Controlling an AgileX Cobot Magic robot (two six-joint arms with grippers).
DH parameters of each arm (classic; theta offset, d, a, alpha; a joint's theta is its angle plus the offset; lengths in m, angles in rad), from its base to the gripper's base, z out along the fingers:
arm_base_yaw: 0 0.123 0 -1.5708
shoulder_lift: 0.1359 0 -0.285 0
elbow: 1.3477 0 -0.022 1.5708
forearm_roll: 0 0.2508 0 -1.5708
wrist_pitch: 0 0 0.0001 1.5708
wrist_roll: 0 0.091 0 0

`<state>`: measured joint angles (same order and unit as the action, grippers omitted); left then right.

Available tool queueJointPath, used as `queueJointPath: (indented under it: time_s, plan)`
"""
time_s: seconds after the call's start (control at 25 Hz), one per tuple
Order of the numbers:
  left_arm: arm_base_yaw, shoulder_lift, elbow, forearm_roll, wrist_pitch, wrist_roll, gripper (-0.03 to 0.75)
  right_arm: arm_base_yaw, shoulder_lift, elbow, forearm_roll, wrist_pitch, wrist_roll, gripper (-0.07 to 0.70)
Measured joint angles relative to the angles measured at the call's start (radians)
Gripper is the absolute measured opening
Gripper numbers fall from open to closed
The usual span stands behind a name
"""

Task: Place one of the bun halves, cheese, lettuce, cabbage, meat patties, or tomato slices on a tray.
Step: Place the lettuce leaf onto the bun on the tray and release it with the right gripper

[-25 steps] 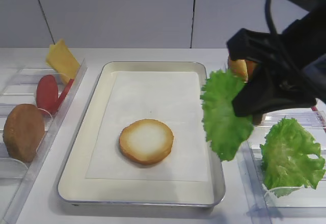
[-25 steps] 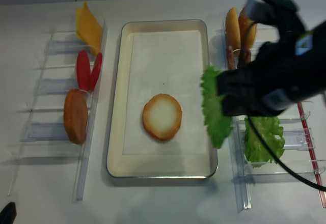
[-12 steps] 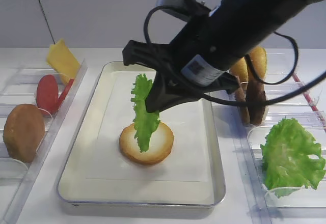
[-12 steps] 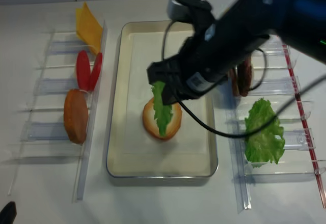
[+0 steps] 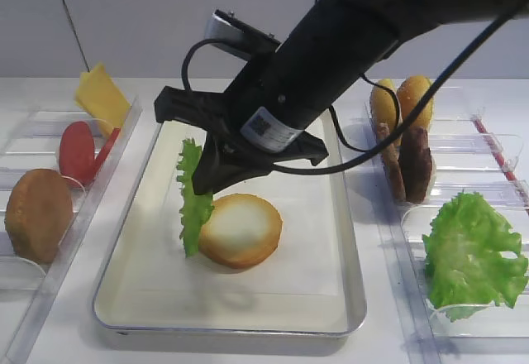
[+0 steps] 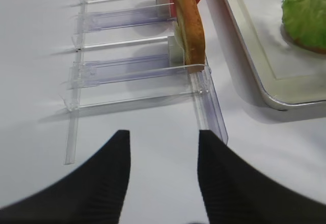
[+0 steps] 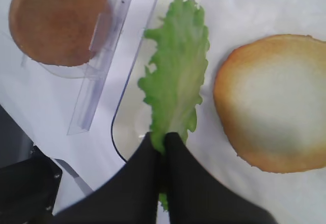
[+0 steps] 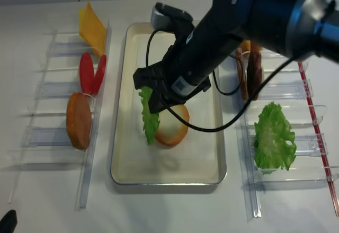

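Note:
My right gripper [image 5: 205, 184] is shut on the top edge of a ruffled light-green lettuce [image 5: 194, 207] leaf. The leaf hangs on edge over the silver tray [image 5: 132, 318], just left of the bun half [image 5: 241, 230] that lies cut face up on the paper liner. The right wrist view shows the black fingertips pinched on the lettuce [image 7: 177, 76], with the bun half [image 7: 277, 102] beside it. From above, the lettuce [image 8: 150, 119] hangs beside the bun's left rim; contact is unclear. My left gripper [image 6: 163, 142] is open over bare white table.
The left clear bins hold cheese [image 5: 101, 95], tomato slices [image 5: 76, 150] and a bun half [image 5: 37, 213]. The right bins hold bun halves [image 5: 413, 99], meat patties [image 5: 413, 164] and another ruffled green leaf [image 5: 471, 252]. The right arm spans the tray.
The right gripper carried the lettuce leftward from beside the right bins, over the bun half, to the bun's left side. The left gripper stayed open.

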<state>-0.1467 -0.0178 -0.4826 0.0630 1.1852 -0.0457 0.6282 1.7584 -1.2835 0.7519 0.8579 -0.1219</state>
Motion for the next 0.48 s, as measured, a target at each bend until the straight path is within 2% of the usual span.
queueJointPath:
  time_s: [0.12, 0.48]
  plan:
    - [0.0, 0.0, 0.0, 0.0, 0.0, 0.0, 0.295, 0.0, 0.022, 0.0, -0.026, -0.002, -0.003, 0.048]
    - [0.0, 0.0, 0.0, 0.0, 0.0, 0.0, 0.295, 0.0, 0.024, -0.002, -0.27, -0.002, 0.114, 0.048]
